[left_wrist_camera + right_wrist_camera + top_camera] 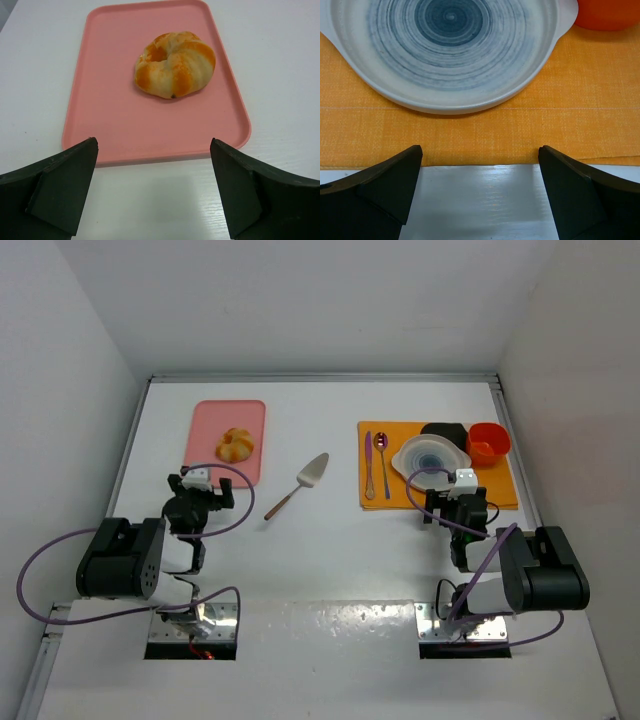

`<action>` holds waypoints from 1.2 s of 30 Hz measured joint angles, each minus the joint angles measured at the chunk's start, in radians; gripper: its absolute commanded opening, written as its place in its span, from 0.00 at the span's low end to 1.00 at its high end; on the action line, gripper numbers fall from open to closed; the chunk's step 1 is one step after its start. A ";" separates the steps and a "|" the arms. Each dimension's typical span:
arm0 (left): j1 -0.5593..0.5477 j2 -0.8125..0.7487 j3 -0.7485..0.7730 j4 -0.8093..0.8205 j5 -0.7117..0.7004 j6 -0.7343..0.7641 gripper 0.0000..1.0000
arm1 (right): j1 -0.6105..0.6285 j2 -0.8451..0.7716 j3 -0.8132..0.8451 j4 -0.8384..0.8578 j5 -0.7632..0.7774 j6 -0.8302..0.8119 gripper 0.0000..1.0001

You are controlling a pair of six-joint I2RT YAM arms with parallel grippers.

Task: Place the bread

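- Step in hand: the approach for the pick. Nothing is grasped and the bread is not yet lifted.
- Left end effector (pixel 154 147): released, fingers spread wide with nothing between them, low over the white tabletop (pixel 330 540).
- Small round golden-yellow bread (pixel 175 64), top scored into paler segments: straight ahead of the left end effector, roughly centred between its fingers and clearly apart from them.
- Flat pink plastic tray (pixel 100 125): holds only the bread. Its near rim sits just ahead of the left fingertips.
- Right end effector (pixel 480 150): released and empty, at the near edge of the orange woven placemat (pixel 570 125).
- White ceramic bowl with a blue-grey swirl inside (pixel 470 102): just ahead of the right end effector on the placemat, and empty. Probably the drop spot.
- Round orange-red cup (pixel 488 443): ahead and to the right of the right end effector, just beside the bowl. It looks empty from above.
- Black container (pixel 445 430): beyond the bowl and partly hidden, so its contents can't be told.
- Silver cake server (pixel 297 485): lies on the tabletop to the right of the left end effector, not in the way.
- Next move: take the left end effector forward and down over the tray rim, straddle the bread and close gently. It looks soft and would likely squash.
- The bowl is well off to the right of the left end effector, so a long carry or a handover is likely.
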 measured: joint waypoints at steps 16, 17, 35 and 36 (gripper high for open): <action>-0.040 -0.166 0.656 -0.813 0.092 0.187 1.00 | 0.061 -0.330 0.217 -0.561 0.101 -0.059 1.00; -0.051 -0.183 0.706 -0.859 0.056 0.202 1.00 | 0.076 -0.358 0.253 -0.608 0.121 -0.086 1.00; -0.303 0.331 1.522 -2.020 0.234 0.367 0.75 | 0.130 -0.236 0.758 -1.234 0.017 -0.036 0.92; -0.345 0.372 1.547 -2.054 0.244 0.377 0.81 | 0.136 -0.235 0.753 -1.246 0.008 -0.021 0.93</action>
